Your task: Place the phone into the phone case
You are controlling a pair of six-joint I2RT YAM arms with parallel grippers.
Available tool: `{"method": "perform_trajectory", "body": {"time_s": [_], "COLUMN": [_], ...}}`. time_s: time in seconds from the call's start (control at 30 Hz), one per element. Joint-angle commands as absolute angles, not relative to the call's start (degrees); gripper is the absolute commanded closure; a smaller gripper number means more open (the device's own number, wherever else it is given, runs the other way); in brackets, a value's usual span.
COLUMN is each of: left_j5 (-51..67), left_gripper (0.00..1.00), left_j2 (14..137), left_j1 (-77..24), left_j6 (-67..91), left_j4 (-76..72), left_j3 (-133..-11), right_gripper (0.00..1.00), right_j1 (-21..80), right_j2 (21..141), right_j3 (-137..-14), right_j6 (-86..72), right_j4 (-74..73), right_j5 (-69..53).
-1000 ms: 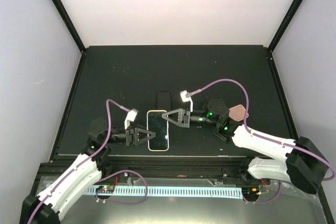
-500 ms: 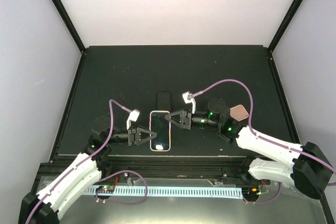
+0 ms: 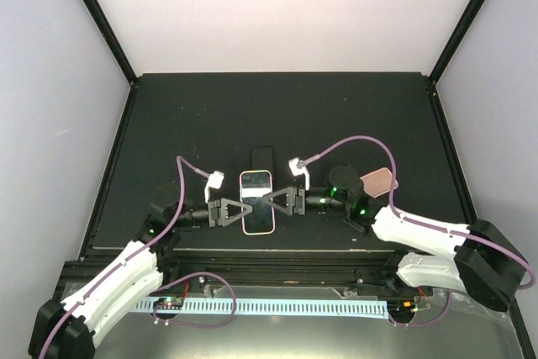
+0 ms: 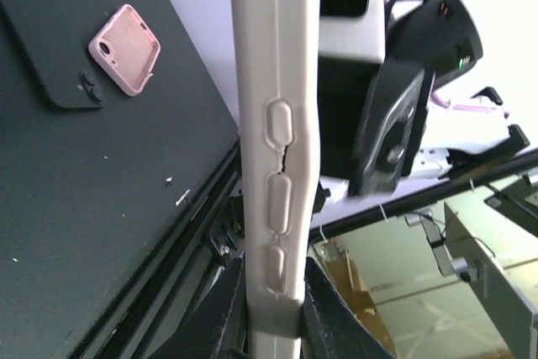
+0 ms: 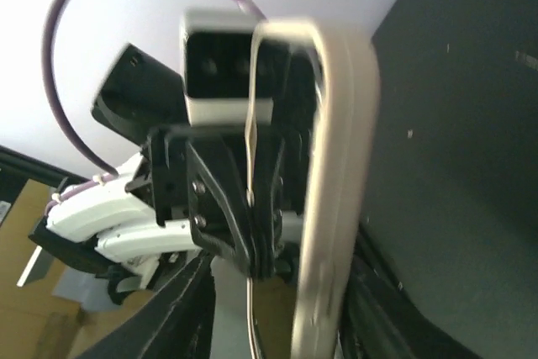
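Squeezing phone (image 3: 258, 202) into cream phone case (image 4: 273, 166) | left gripper jaws clenching its edge, right gripper jaws open around the other | having shifted rightward; seating likely finishing.

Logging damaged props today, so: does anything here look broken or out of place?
Yes. The cream case, between the left claw and right claw, has a dark jagged split in its side edge, between the upper two button covers, seen in the left wrist view. Nothing else stands out.
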State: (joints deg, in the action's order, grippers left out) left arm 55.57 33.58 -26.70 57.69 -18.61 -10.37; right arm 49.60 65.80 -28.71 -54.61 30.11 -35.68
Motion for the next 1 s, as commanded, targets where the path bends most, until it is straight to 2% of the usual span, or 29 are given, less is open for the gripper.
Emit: {"method": "perform_trajectory", "body": {"time_s": [0.0,0.03,0.13,0.2,0.23,0.3,0.33,0.4,0.53,0.67,0.83,0.97], "left_j5": [52.2,52.0,51.5,50.9,50.6,49.5,48.6,46.4,41.1,36.9,36.1,36.4], "left_gripper": [0.99,0.98,0.98,0.98,0.95,0.79,0.68,0.57,0.53,0.63,0.97,0.98], "left_j2": [35.0,35.5,37.3,38.2,38.6,39.0,39.0,38.7,36.6,34.8,34.6,34.8], "left_j1": [-26.4,-26.4,-26.4,-26.4,-26.4,-26.4,-26.4,-26.4,-26.3,-26.3,-26.3,-26.3], "left_j6": [59.9,59.9,59.9,59.4,59.0,57.9,57.1,55.7,52.7,50.1,47.0,46.5], "left_j4": [-25.8,-26.0,-26.7,-25.9,-24.6,-21.0,-18.7,-14.8,-7.5,-3.9,-0.8,0.4], "left_j3": [-13.0,-13.1,-13.6,-14.3,-15.0,-16.4,-17.4,-18.7,-21.2,-22.4,-22.9,-23.3], "right_gripper": [0.69,0.8,0.98,0.99,0.99,0.99,0.99,0.99,0.99,0.99,0.99,0.99], "right_j1": [51.2,51.5,51.6,51.7,51.7,51.6,51.7,51.6,51.7,51.6,51.6,51.6], "right_j2": [68.6,68.9,69.6,70.3,70.6,70.7,70.4,69.5,68.9,68.9,68.5,68.7], "right_j3": [-26.1,-25.7,-24.6,-25.0,-25.2,-25.5,-25.4,-24.9,-23.7,-23.1,-22.9,-23.1], "right_j6": [-57.2,-57.3,-57.3,-57.4,-57.6,-57.8,-57.6,-56.3,-54.9,-55.3,-55.3,-54.2], "right_j4": [37.5,38.6,40.9,41.8,42.5,42.9,42.7,41.7,40.7,40.7,40.2,38.3], "right_j5": [-38.6,-38.4,-37.9,-38.7,-39.4,-40.4,-40.6,-40.7,-41.4,-42.0,-41.9,-41.2]}}
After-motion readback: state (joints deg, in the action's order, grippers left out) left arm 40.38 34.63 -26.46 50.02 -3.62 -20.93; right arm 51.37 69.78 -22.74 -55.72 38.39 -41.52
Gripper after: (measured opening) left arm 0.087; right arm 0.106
